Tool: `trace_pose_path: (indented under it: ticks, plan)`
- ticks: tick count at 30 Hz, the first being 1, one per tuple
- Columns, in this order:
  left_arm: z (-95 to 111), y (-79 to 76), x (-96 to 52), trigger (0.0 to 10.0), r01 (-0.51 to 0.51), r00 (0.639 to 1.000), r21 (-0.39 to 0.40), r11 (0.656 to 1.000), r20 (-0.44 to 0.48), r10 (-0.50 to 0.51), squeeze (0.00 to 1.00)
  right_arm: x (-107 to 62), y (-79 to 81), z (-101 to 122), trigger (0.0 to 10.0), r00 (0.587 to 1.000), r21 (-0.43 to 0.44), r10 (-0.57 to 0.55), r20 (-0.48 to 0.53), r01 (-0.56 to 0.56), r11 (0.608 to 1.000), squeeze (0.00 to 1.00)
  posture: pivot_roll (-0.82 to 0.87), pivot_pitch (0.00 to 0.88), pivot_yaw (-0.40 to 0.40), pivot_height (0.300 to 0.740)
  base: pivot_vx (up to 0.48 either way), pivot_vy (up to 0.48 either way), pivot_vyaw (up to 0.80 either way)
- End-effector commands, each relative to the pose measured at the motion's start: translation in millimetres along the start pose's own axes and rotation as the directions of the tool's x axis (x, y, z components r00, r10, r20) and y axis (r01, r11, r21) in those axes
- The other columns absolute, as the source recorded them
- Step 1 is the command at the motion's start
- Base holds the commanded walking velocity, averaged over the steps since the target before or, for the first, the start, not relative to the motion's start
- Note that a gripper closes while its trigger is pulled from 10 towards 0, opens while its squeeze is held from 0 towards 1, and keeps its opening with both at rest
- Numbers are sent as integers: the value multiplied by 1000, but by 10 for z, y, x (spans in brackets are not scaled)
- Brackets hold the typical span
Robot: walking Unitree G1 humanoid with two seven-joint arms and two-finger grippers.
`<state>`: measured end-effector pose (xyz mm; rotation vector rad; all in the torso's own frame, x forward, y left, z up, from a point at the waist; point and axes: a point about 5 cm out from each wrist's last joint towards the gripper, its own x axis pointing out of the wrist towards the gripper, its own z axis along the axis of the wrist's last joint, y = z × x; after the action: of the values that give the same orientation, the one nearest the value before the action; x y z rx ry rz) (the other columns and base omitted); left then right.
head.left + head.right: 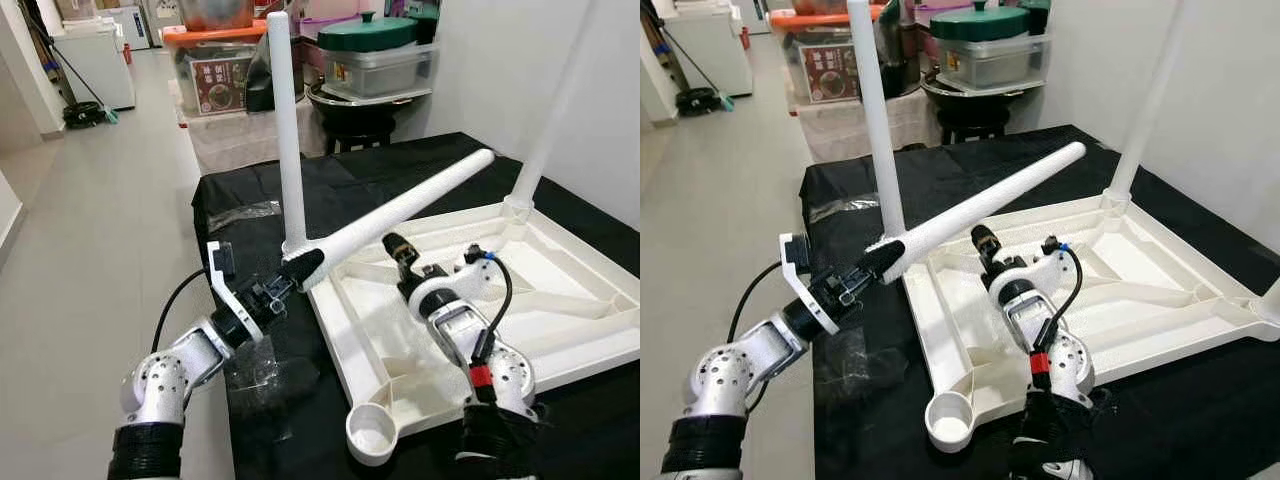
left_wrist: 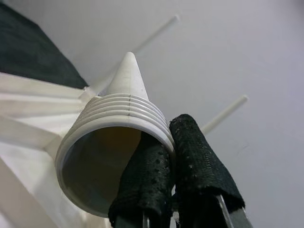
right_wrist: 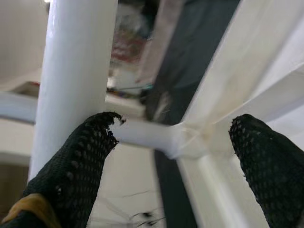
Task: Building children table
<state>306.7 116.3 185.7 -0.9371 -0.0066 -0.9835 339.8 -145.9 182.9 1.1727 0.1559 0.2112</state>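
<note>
The white plastic table top [image 1: 560, 300] lies upside down on a black cloth. Three white legs stand upright in its corner sockets, one at the far left [image 1: 286, 130], one at the far right [image 1: 545, 130] and one at the near right. My left gripper [image 1: 303, 268] is shut on the ribbed open end of a loose white leg [image 1: 400, 208], one finger inside the rim [image 2: 142, 171] and one outside. The leg slants up and right over the table top. My right gripper [image 1: 397, 248] is open just below the leg's middle, its fingers [image 3: 80, 152] spread wide beside it. The near-left corner socket [image 1: 372, 435] is empty.
Clear plastic wrap [image 1: 240, 212] lies on the black-covered surface [image 1: 420, 160]. Stacked storage boxes [image 1: 215, 75], a green-lidded container [image 1: 378, 55] and a black stool [image 1: 355, 125] stand behind. Bare floor [image 1: 90, 230] runs along the left; a white wall [image 1: 520, 70] is at the right.
</note>
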Motion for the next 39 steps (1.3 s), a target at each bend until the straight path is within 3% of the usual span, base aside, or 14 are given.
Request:
trace_pose_path:
  ticks: [1,3,7,13,17,27,39]
  plan:
    - [-28,3,-45,0,-6,1000,-9,1000,-22,6,0,80,353,-224,10000,983,106,176,-45,-171,980,0,16,0,-6,740,0,0,0]
    - [-15,-1,-86,0,-20,1000,-5,1000,-19,20,0,15,444,-217,10000,956,121,283,-73,-273,954,0,16,0,-6,740,0,0,0]
    - [9,0,-111,0,-31,999,0,1000,-9,31,0,-48,462,-215,10000,932,105,346,-108,-336,936,0,14,0,-8,740,0,0,0]
    - [88,-26,-131,0,-33,999,16,999,4,33,0,-162,310,-222,10000,925,97,343,-161,-331,939,0,12,0,-6,740,0,0,0]
    - [78,-44,-119,0,-24,1000,16,1000,-4,24,0,-173,311,-241,10000,921,104,350,-171,-336,936,0,11,0,-1,740,0,0,0]
    - [-70,-206,-69,0,45,998,-12,999,-53,-46,0,-67,320,-385,10000,923,120,326,-204,-307,944,0,22,0,-7,740,0,0,0]
    - [-165,-291,-162,0,70,994,-41,997,-83,-73,0,105,358,-195,10000,940,145,319,-124,-301,943,0,31,0,-17,740,0,0,0]
